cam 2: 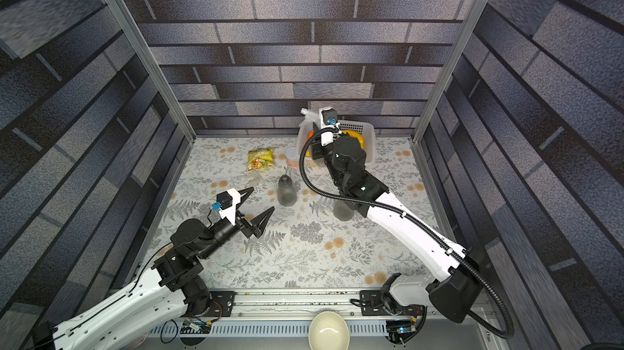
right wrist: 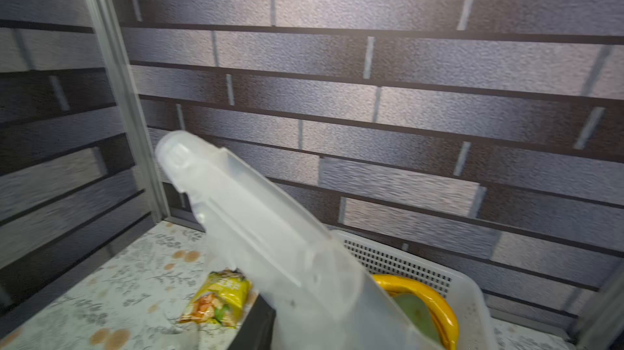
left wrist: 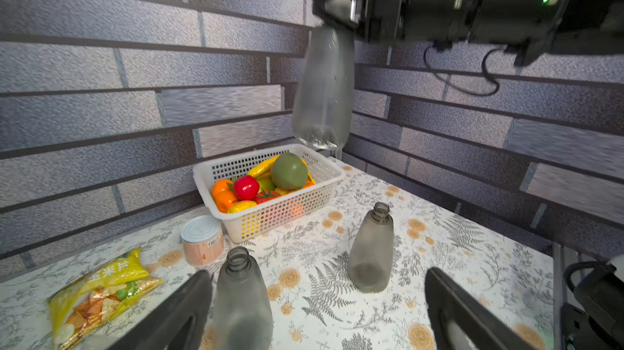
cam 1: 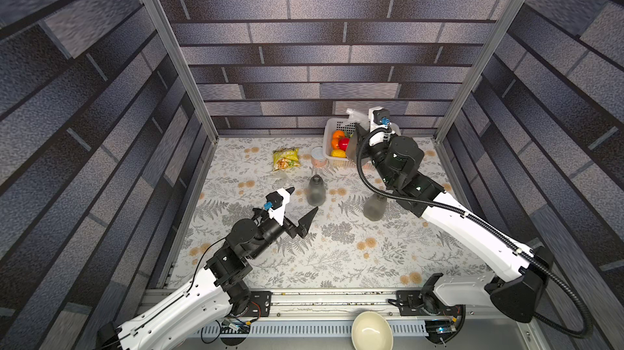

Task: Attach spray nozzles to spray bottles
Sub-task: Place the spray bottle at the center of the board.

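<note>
Fingers [cam 1: 308, 219] of my left gripper [cam 1: 305, 199] gape empty mid-frame. My right gripper [left wrist: 332, 10] clenches a clear nozzle [right wrist: 256, 230], apparently fitted, its bottle [left wrist: 322, 95] dangling upper centre. Two bare-necked bottles [left wrist: 371, 250] wait on the bench [left wrist: 439, 230].

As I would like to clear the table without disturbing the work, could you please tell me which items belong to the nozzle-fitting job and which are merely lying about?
Job:
- lifted bottle, topped with a clear nozzle
- two open bottles, standing

Lying about:
- fruit basket
- tin can
- snack packet
- bowl
</note>
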### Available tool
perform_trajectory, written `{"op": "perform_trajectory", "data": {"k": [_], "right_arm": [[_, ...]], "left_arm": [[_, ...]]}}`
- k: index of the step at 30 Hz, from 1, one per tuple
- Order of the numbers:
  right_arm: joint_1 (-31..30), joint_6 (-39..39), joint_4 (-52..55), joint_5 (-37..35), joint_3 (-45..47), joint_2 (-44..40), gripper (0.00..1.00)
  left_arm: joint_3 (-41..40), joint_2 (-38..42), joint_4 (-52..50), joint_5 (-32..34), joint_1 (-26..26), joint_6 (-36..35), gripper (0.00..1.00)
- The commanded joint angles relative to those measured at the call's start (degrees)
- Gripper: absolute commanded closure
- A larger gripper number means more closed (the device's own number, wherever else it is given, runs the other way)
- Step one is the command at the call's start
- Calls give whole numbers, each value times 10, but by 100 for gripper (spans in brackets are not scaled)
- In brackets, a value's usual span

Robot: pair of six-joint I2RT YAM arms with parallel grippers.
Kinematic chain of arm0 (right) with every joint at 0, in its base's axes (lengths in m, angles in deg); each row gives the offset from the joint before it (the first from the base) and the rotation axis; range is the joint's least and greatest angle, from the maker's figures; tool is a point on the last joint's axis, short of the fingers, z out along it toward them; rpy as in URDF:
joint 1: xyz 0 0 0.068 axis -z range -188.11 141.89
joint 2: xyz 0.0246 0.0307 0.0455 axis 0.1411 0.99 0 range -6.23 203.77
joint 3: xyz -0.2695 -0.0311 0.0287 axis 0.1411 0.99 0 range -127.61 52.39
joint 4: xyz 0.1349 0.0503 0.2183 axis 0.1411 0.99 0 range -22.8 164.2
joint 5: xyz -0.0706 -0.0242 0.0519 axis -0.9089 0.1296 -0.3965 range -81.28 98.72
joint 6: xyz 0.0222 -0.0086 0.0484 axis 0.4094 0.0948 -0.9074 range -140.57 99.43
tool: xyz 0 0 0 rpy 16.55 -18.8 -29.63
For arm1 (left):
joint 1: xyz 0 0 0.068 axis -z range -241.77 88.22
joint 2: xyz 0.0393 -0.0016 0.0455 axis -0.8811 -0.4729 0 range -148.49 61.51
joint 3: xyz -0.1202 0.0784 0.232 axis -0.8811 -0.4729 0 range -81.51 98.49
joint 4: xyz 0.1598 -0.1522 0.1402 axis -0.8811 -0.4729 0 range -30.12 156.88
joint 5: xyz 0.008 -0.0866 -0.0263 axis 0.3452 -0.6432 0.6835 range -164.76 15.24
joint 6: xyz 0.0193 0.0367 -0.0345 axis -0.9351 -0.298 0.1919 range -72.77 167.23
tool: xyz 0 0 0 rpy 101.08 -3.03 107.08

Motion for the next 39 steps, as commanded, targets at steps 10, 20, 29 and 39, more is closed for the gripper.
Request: {"op": "perform_trajectory", "data": {"k": [10,20,29,39], "right_arm": [[240,-111,-160,-23,247,-69,87],[257,-171,-336,-37,332,68,85],[257,-173,-372,-34,302,183,83],[256,-169,-368,12,286,218,63]], "left_arm": [[-25,-19,74,43,-1,21,0],[-34,-43,108,24,-10,30,0],[-37,-50,119,6,-31,36,0],[-35,-59,123,-9,-40,36,0]]}}
